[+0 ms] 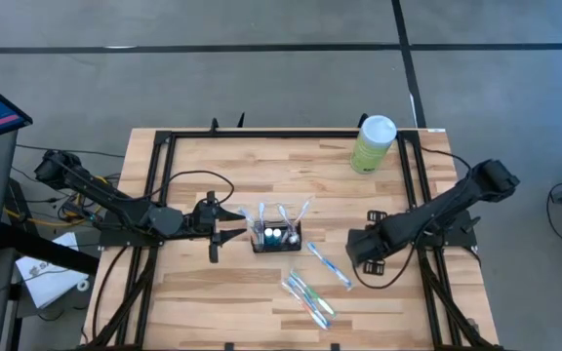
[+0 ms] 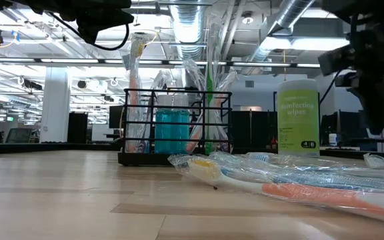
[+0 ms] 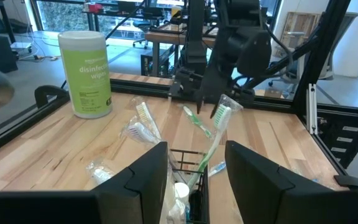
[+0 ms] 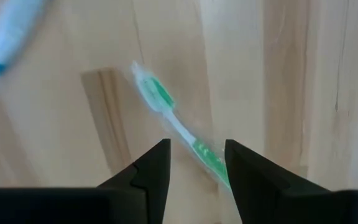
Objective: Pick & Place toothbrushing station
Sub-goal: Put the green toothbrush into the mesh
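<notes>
Sitting at table centre, the wire-mesh holder (image 1: 276, 237) lies at three o'clock of the left gripper (image 1: 230, 232), fingers spread; the right gripper (image 4: 194, 163), spread, hovers over a wrapped toothbrush (image 4: 173, 121).

We see the left claw (image 1: 230, 226) high over the worktop, arm reaching in from the left, fingers apart. The right claw (image 1: 359, 255) points steeply down, fingers apart, nothing gripped between them.
</notes>
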You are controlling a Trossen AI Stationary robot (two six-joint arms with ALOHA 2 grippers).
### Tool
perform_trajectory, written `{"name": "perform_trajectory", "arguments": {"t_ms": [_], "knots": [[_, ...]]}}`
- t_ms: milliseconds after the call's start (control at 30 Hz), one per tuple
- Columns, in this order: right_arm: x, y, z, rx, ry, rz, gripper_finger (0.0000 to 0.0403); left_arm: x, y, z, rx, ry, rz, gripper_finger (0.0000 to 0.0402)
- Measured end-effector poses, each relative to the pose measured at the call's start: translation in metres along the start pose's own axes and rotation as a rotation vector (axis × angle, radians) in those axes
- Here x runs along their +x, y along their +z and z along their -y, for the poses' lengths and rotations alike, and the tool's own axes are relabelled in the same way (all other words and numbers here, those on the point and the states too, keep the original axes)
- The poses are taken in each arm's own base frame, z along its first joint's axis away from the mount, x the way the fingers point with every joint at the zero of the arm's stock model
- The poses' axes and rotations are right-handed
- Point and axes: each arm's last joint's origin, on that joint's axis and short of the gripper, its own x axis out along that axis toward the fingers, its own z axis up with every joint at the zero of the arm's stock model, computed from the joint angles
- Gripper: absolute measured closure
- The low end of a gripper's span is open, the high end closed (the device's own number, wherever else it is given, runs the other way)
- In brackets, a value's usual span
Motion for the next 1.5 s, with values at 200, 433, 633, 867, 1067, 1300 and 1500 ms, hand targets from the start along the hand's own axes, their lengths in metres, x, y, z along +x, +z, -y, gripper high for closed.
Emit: {"name": "perform_trajectory", "arguments": {"t_ms": [200,433,633,867,1067,1300,1500], "knots": [[0.007,-0.001,-0.005,-0.021,-0.016,-0.045,0.0237,0.000,0.000,0.000,0.000,0.000,0.000,0.0247],[0.006,-0.005,-0.011,-0.051,-0.011,-0.045,0.0213,0.000,0.000,0.000,0.000,0.000,0.000,0.0247],[0.010,-0.004,-0.014,-0.059,-0.020,-0.052,0.0205,0.000,0.000,0.000,0.000,0.000,0.000,0.0247],[0.025,0.005,-0.021,-0.116,-0.023,-0.048,0.0214,0.000,0.000,0.000,0.000,0.000,0.000,0.0247],[0.037,0.009,-0.021,-0.139,-0.066,-0.081,0.0226,0.000,0.000,0.000,0.000,0.000,0.000,0.0247],[0.042,0.014,-0.017,-0.150,-0.062,-0.090,0.0244,0.000,0.000,0.000,0.000,0.000,0.000,0.0247],[0.043,0.016,-0.015,-0.146,-0.054,-0.091,0.0293,0.000,0.000,0.000,0.000,0.000,0.000,0.0247]]}}
